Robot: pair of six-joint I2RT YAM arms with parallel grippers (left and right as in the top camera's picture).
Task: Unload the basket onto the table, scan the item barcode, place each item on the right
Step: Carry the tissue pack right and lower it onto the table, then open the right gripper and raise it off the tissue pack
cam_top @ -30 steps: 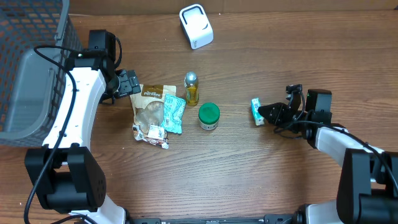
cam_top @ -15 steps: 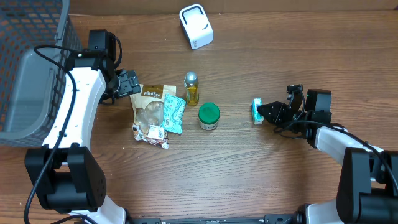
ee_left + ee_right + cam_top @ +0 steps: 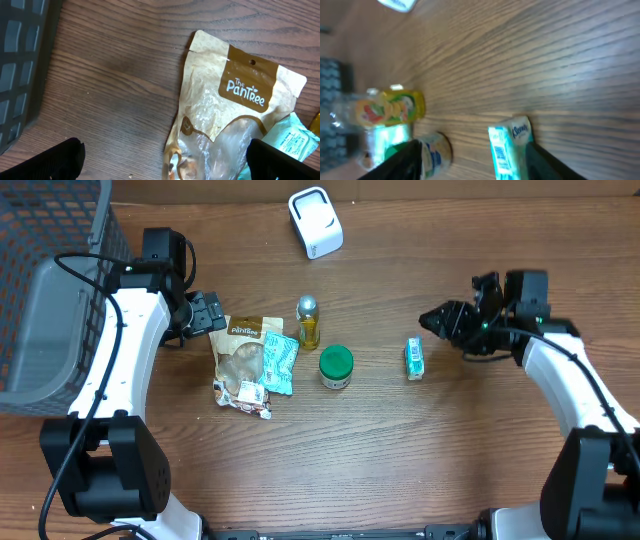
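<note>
While the teal tissue pack [image 3: 414, 358] is lying flat on the wooden table [image 3: 400, 460], right of the middle, nothing is touching it. Its barcode is showing on the left side in the right wrist view, though the print is too blurred to read. The right gripper [image 3: 436, 320] is hovering just up and to the right of the pack, clear of it, its fingers [image 3: 395, 161] standing apart and holding nothing. The white scanner [image 3: 315, 222] is sitting well apart from the pack, near the far edge of the table.

To the left of the pack, a green-lidded jar [image 3: 336, 366] is standing upright, and a small yellow bottle [image 3: 308, 322] is standing just behind it. Farther left, a brown Pantree pouch [image 3: 244, 350] is lying flat with a teal packet [image 3: 280, 362] overlapping its right side. The left gripper [image 3: 213, 313] is hanging over the pouch's upper left corner, its jaws spread wide and gripping nothing. A dark mesh basket [image 3: 60, 240] is occupying the table's far left corner.
</note>
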